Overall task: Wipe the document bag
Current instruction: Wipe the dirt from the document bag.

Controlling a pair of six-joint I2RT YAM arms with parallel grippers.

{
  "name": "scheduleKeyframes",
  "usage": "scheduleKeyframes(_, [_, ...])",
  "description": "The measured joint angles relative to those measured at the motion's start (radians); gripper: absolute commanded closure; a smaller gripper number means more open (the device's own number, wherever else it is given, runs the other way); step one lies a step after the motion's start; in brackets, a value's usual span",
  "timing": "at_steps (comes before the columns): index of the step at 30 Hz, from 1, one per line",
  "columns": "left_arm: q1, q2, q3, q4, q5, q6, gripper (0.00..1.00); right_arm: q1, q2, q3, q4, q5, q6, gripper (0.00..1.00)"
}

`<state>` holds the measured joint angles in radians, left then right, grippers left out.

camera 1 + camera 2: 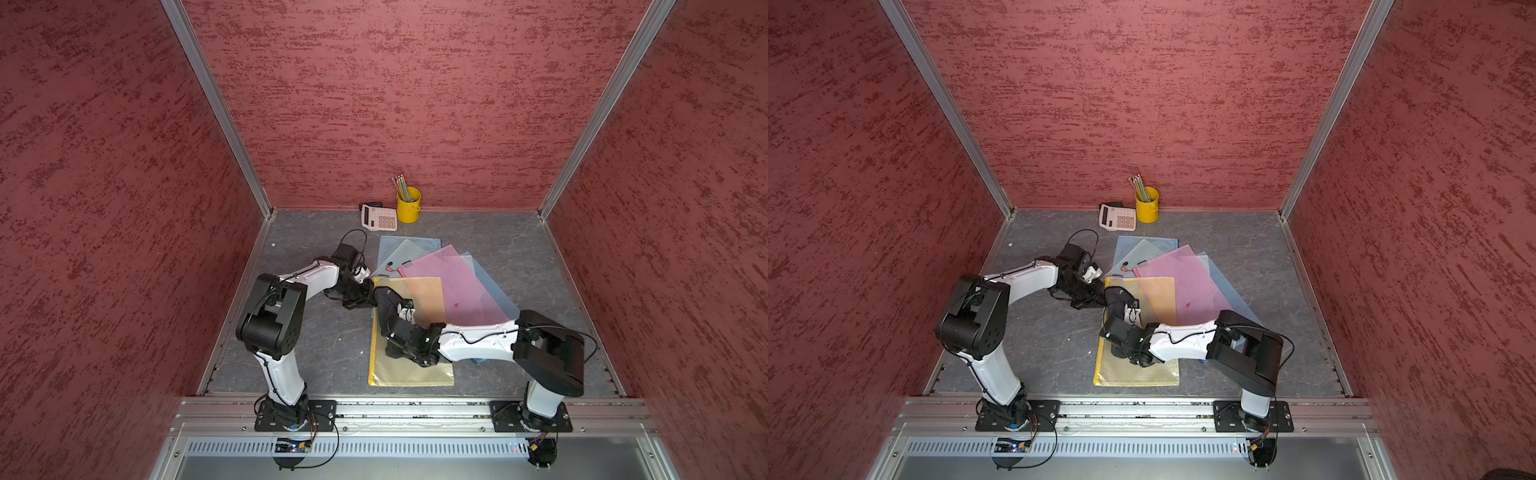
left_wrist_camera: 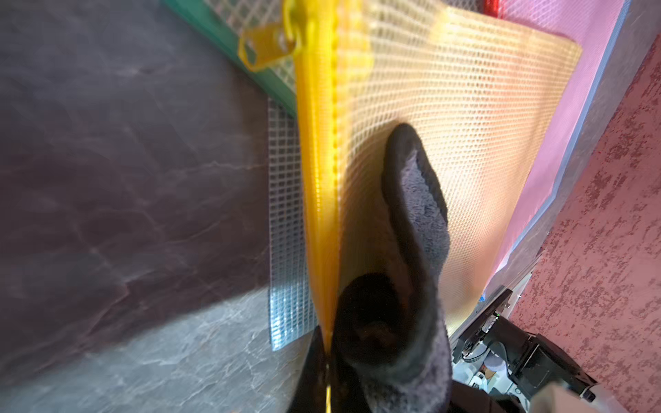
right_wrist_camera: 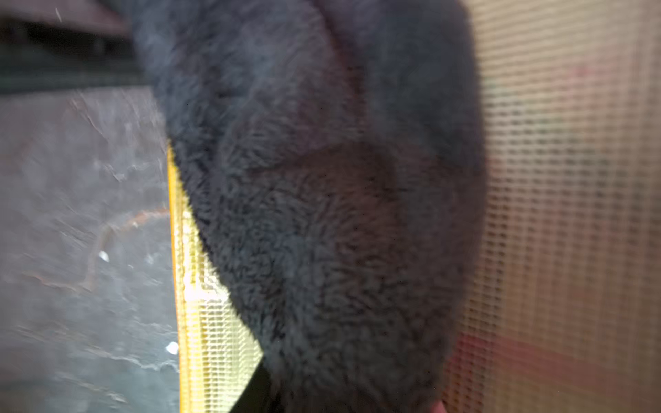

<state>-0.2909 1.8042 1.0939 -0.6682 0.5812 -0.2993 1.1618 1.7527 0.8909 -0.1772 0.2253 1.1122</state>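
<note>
The yellow mesh document bag (image 1: 411, 370) (image 1: 1138, 374) lies flat at the front middle of the table, partly over other bags. My left gripper (image 1: 368, 293) (image 1: 1100, 297) is shut on its zipper edge (image 2: 322, 214) at the far left corner; in the left wrist view the jaws pinch that yellow edge. A dark grey fleecy cloth (image 1: 385, 302) (image 1: 1120, 297) (image 3: 339, 214) rests on the bag (image 3: 572, 178) just to the right of the left gripper. My right gripper (image 1: 390, 318) (image 1: 1116, 316) is part open on the cloth, its fingertips hidden under it.
A pink bag (image 1: 453, 282) and bluish mesh bags (image 1: 409, 245) fan out behind and to the right, under the yellow one. A calculator (image 1: 379, 217) and a yellow pencil cup (image 1: 408, 204) stand at the back wall. Red walls close in three sides.
</note>
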Motion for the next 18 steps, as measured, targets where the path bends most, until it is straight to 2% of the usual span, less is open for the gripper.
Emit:
scheduleKeyframes(5, [0.0,0.0,0.019,-0.033,-0.014,0.034,1.0,0.109,-0.159,-0.15,-0.037,0.014,0.239,0.7])
scheduleKeyframes(8, [0.003,0.0,0.02,-0.045,-0.021,0.054,1.0,0.184,-0.255,-0.195,-0.173,0.011,0.364,0.69])
scheduleKeyframes(10, [0.004,0.0,0.025,-0.055,-0.026,0.069,1.0,0.207,-0.322,-0.193,-0.337,0.014,0.42,0.7])
scheduleKeyframes(14, [0.002,0.0,0.03,-0.055,-0.042,0.082,1.0,0.159,-0.386,-0.072,-0.62,0.085,0.401,0.7])
scheduleKeyframes(18, [-0.014,0.0,0.03,-0.055,-0.063,0.09,1.0,0.06,-0.322,0.158,-0.636,0.172,0.227,0.7])
